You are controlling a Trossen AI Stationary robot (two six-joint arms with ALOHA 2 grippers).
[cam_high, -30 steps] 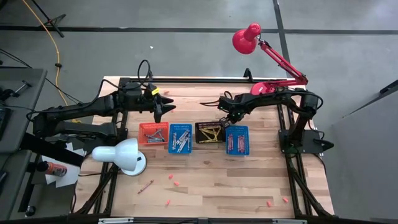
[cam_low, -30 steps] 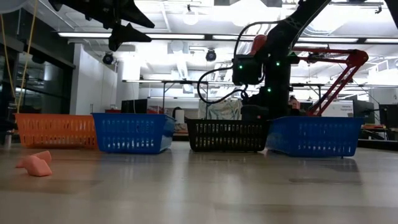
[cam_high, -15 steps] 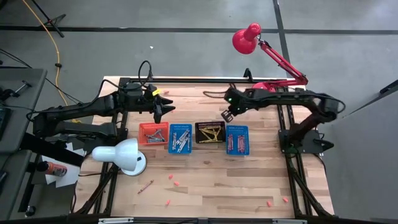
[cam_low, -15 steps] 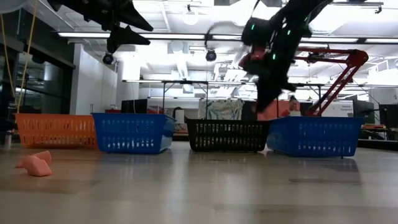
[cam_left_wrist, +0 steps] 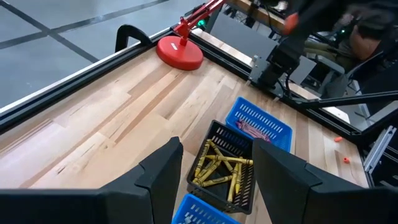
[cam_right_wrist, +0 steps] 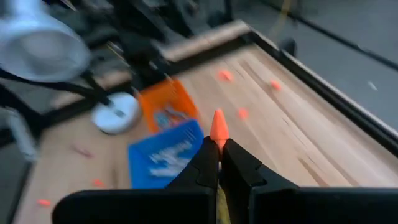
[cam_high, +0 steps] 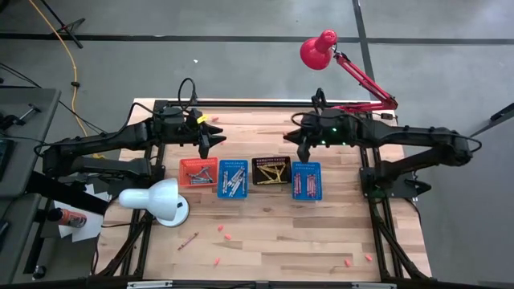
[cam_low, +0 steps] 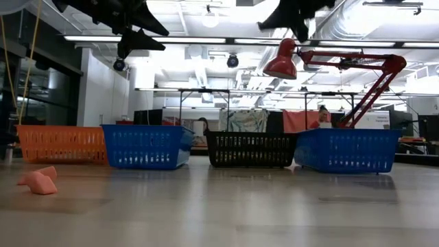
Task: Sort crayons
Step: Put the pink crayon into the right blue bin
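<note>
Protruding lengthwise past the pinched right tool (cam_right_wrist: pixel 219 152): an orange crayon (cam_right_wrist: pixel 218 126).

My right arm swung out from over black basket (cam_high: pixel 271 171) edge, now stretched straight; right gripper (cam_high: pixel 303 152) lifted, sits behind right blue basket (cam_high: pixel 306 180), pinching orange crayon (cam_right_wrist: pixel 218 124).

Wooden table (cam_high: pixel 265 225): four baskets (cam_high: pixel 251 176) in row, two lamp bases, loose crayons (cam_high: pixel 226 235) near front.
</note>
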